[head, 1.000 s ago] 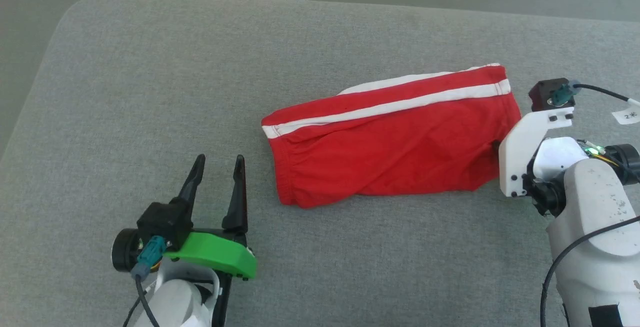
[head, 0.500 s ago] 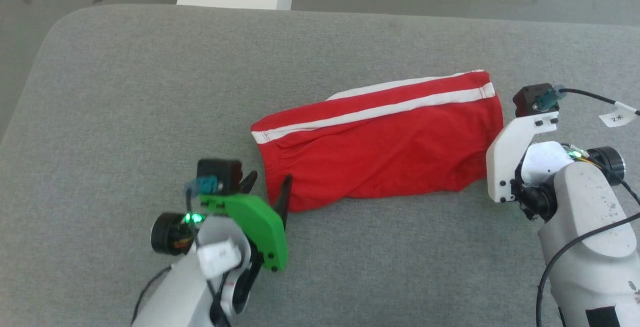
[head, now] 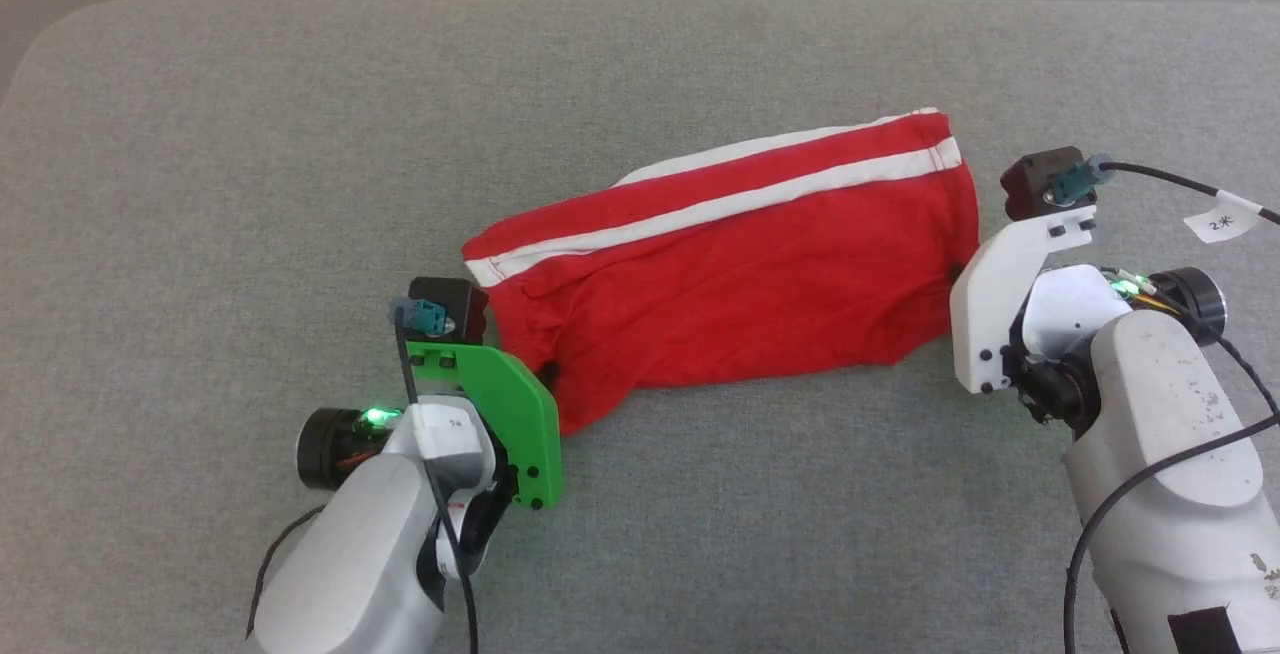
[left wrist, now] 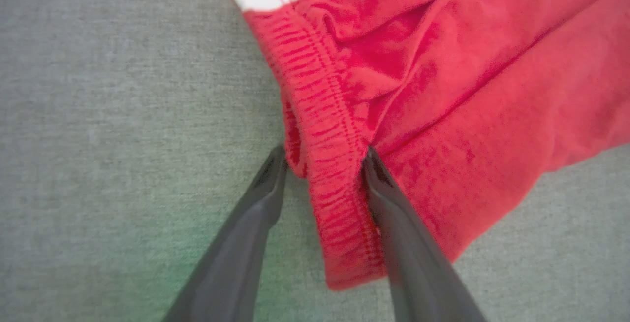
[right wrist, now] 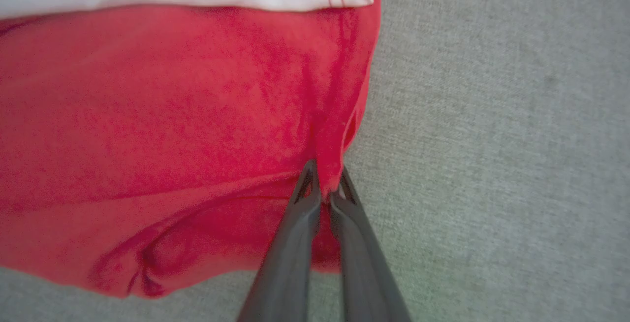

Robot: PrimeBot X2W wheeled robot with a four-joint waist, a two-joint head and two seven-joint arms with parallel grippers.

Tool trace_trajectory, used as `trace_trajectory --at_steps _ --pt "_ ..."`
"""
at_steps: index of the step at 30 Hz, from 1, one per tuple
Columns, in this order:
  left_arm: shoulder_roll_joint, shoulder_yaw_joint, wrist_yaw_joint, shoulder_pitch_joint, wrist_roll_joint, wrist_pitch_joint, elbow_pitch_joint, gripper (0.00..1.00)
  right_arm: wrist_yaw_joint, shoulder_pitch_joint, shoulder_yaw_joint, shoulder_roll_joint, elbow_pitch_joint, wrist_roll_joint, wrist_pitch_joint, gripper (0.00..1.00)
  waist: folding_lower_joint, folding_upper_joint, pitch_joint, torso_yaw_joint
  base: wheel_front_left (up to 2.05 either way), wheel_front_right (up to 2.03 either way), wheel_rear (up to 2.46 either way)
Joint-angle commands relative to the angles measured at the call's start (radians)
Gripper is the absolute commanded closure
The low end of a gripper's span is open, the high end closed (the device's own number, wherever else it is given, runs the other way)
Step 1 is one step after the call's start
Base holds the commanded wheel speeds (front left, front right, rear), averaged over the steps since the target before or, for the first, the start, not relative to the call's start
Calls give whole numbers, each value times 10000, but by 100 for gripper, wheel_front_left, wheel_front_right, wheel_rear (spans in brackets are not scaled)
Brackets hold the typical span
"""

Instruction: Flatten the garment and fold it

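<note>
Garment [head: 730,284] lies rumpled on the grey surface [head: 250,134]; your right hand [right wrist: 325,184] is clamped on its hem, your left hand [left wrist: 323,157] stands apart astride the waistband [left wrist: 320,115]. Close left squarely, then stretch evenly.

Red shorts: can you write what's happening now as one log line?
garment: wrinkled on grey surface | left gripper: open astride waistband | right gripper: shut on garment
</note>
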Motion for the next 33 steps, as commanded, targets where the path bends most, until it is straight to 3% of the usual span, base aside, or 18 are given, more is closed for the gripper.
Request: trace_trajectory --at_steps 1,3,4,6,15,23,27,28,29,30,31,33 --pt "-66 -147 -168 103 -168 126 340 100 -15 41 68 -45 69 83 0 100 0 0 26 -43 0 0 0" --pt "-170 -47 -326 163 -410 -67 381 100 -15 74 99 -101 64 148 -16 100 0 0 -5 -50 0 0 0" --pt "-123 504 -562 252 -895 -774 16 100 -15 319 148 -307 -342 612 -175 100 0 0 -380 -20 0 0 0" --pt "-17 700 -590 337 -1057 -843 -195 100 -15 538 132 -388 -672 864 -128 100 0 0 -580 -34 0 0 0" --pt "695 1138 -328 1529 -1613 -174 -1156 100 -15 2763 -152 -836 -3149 1879 784 100 0 0 -1526 -261 0 0 0" --pt "837 1120 141 2909 -2042 469 -1660 100 -15 5447 -696 -211 -5049 2152 1816 100 0 0 -1899 -333 0 0 0" --pt "908 1235 360 3340 -2185 575 -1739 100 -15 6187 -863 119 -5418 2141 1973 100 0 0 -1999 -371 0 0 0" --pt "892 1269 385 3389 -2230 568 -1757 68 -15 6254 -939 177 -5464 2135 1915 100 0 0 -2025 -368 0 0 0" --pt "884 1311 409 3434 -2266 538 -1788 0 -15 6314 -1009 236 -5515 2133 1839 93 0 0 -2064 -361 0 0 0" --pt "881 1363 419 3461 -2311 515 -1827 0 -15 6355 -1032 268 -5558 2148 1814 29 0 0 -2094 -354 0 0 0" --pt "866 1450 421 3492 -2409 492 -1906 0 -15 6388 -1108 312 -5636 2245 1787 0 0 0 -2130 -346 0 0 0" --pt "856 1672 384 3546 -2653 447 -2134 0 -15 6421 -1324 379 -5824 2532 1796 0 0 0 -2207 -325 0 0 0"
